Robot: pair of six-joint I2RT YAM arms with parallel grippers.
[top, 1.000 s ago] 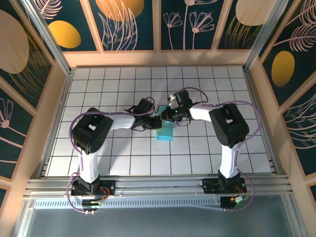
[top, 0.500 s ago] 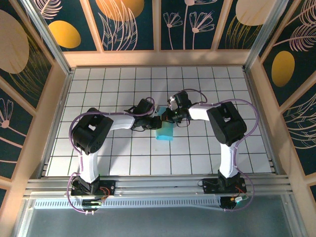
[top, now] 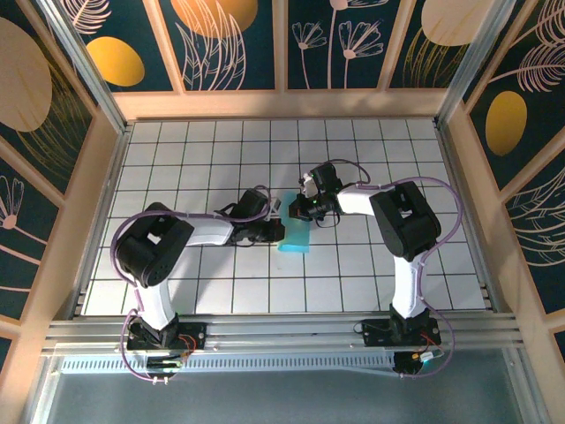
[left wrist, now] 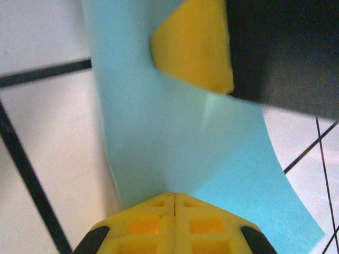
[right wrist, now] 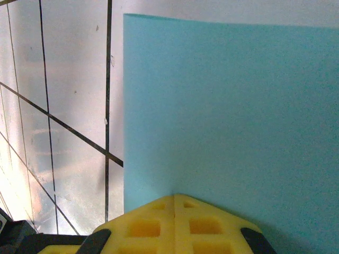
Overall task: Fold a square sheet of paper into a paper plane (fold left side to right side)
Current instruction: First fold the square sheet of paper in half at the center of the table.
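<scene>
**Overhead, left-wrist and right-wrist views: crease-setting stage of the paper-plane fold.**

The square sheet of paper, light blue, lies near the centre of the white tiled table. It looks much narrower than a full square, so it appears to be already doubled over. The step in hand is judged to be pressing a fold flat rather than lifting a fresh edge.

The left gripper meets the sheet at its 9 o'clock edge. The right gripper reaches over its 3 o'clock edge.

In the left-wrist view, the left gripper has its yellow fingers together with no gap at the seam. Their tips rest against the sheet, which spreads out broad-face toward 12 o'clock. The sheet bows slightly and casts a shadow along its 9 o'clock edge. A yellow fingertip of the right gripper sits on the paper at 12 o'clock.

In the right-wrist view, the right gripper is likewise closed, with its tips touching the sheet. The paper here looks flat, with a straight edge at 9 o'clock.

Neither gripper appears to pinch a layer; both bear on the surface.

The next move probably calls for one gripper to pin the sheet. The other would then stroke along the fold, lightly enough not to drag or buckle the thin paper.
</scene>
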